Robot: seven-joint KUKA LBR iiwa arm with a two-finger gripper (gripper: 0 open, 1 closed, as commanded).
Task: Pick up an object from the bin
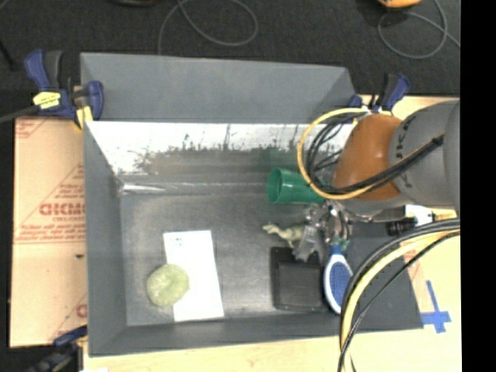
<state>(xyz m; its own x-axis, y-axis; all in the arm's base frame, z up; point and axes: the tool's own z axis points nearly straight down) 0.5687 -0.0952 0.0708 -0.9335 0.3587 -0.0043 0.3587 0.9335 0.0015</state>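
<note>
**End effector over a small tan toy figure, right of the middle of the bin.**
Nearest: a white card bearing a pale green ball, a black block, a blue-and-white object. Just beyond the block lies the figure; a green cup lies by the far wall. The end effector's opening cannot be told.

My claw hangs by a small pale toy animal in the right part of the bin. The toy is thin, with little legs sticking out. It lies on the grey floor, just above a flat black box and below a green cup tipped on its side.
</note>
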